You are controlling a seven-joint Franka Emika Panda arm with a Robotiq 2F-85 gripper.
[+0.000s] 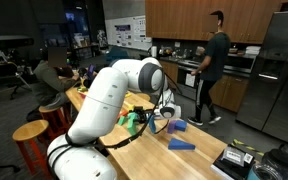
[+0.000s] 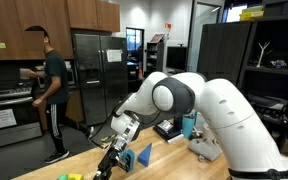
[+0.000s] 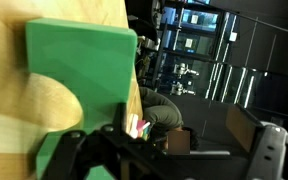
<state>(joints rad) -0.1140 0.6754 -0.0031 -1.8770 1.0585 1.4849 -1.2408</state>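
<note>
- This is a shared kitchen and workshop space: a long wooden counter (image 1: 199,155) runs through it, with brown cabinets, a steel fridge and an oven behind.
- Nearest to me, the big white arm (image 1: 109,95) bends over the counter, its elbow filling the foreground in both exterior views.
- At its end the gripper (image 2: 115,160) hangs low over the wood, turned nearly sideways, its dark fingers (image 3: 79,150) spread wide with nothing between them.
- Right under it sits a green block (image 3: 79,65); in the wrist view it fills the left half of the picture, standing upright on the counter, just ahead of the open fingers and not yet touched as far as I can tell.
- A little to the right in an exterior view stands a blue block (image 2: 145,155), and a flat blue piece (image 1: 182,144) lies farther along the counter, apart from the green one.
- My read: this is the approach stage, lining up on the green block. The next move calls for a short descent so the fingers straddle it squarely before they close.
- Far back, a man in a dark shirt (image 1: 212,65) walks by the oven, and someone sits at the counter's far end (image 1: 52,78).
</note>
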